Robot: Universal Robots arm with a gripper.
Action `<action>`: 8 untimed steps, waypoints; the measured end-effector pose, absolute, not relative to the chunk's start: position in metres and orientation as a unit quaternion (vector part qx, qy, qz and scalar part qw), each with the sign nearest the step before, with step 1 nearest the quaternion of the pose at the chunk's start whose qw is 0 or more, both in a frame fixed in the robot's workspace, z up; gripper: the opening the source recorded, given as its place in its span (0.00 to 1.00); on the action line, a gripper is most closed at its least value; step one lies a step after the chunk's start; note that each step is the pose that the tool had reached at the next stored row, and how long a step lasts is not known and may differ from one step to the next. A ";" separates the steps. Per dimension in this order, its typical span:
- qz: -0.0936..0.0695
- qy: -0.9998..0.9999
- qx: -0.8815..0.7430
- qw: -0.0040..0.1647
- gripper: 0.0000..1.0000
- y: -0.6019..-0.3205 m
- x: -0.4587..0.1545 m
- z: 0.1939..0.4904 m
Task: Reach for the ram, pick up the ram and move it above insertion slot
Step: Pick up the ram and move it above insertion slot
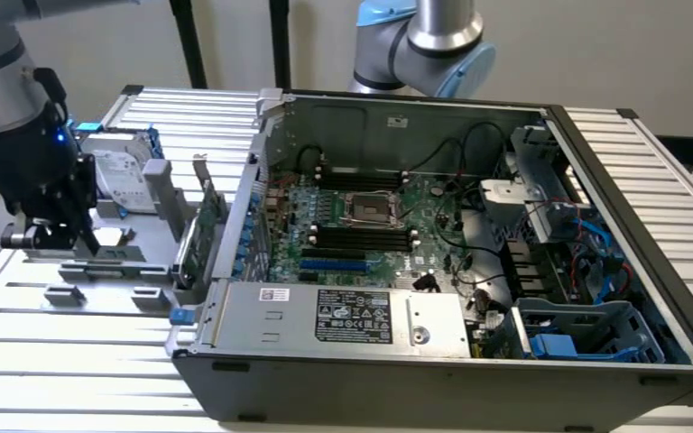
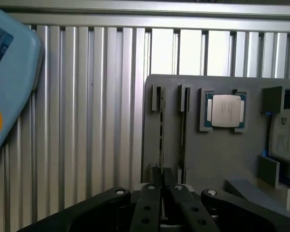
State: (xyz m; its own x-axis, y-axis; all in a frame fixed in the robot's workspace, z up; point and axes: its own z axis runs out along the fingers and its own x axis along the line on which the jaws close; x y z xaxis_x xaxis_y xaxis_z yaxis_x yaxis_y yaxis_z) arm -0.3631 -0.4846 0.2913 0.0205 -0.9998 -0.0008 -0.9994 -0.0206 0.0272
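– Gripper (image 2: 163, 181) is the closest thing to us, jaws only a sliver apart. What's it got?

– As best I can judge, the ram (image 2: 160, 130). Its thin green edge runs straight into the gap between the fingertips, so I'd say it's nipped there. The stick is lifted out of its groove, above the grey holder (image 2: 217, 159).

– Where's that against the computer?

– Over the ribbed surface (image 2: 87, 121), about nine o'clock from the open case (image 1: 443, 361), on the exterior view's left.

– Which way does the stick lie?

– On edge, thin side up. Its long axis is parallel to the neighbouring groove (image 2: 183, 125) and to the surface's ribs. Going by those ribs, I'd reckon it runs nine-to-three across the exterior view, much like the black slots (image 1: 359, 239) on the motherboard.

– What worries you?

– How much of it lies under the gripper is hidden. An off-centre hold could let it cock, or slip, thin as it is. The upright expansion card (image 1: 208, 225) and the case wall also stand between holder and slots, so a low path would clip them.
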 end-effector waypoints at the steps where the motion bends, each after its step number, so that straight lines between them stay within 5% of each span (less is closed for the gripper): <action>1: -0.010 -0.700 0.714 0.009 0.13 -0.485 -0.360 0.296; 8: -0.011 -0.699 0.715 0.010 0.13 -0.485 -0.339 0.327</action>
State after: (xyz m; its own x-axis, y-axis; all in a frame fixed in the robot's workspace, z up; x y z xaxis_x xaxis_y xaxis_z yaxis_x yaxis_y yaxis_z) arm -0.3385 -0.4845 0.3273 0.0220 -0.9998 -0.0029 -0.9993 -0.0220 0.0297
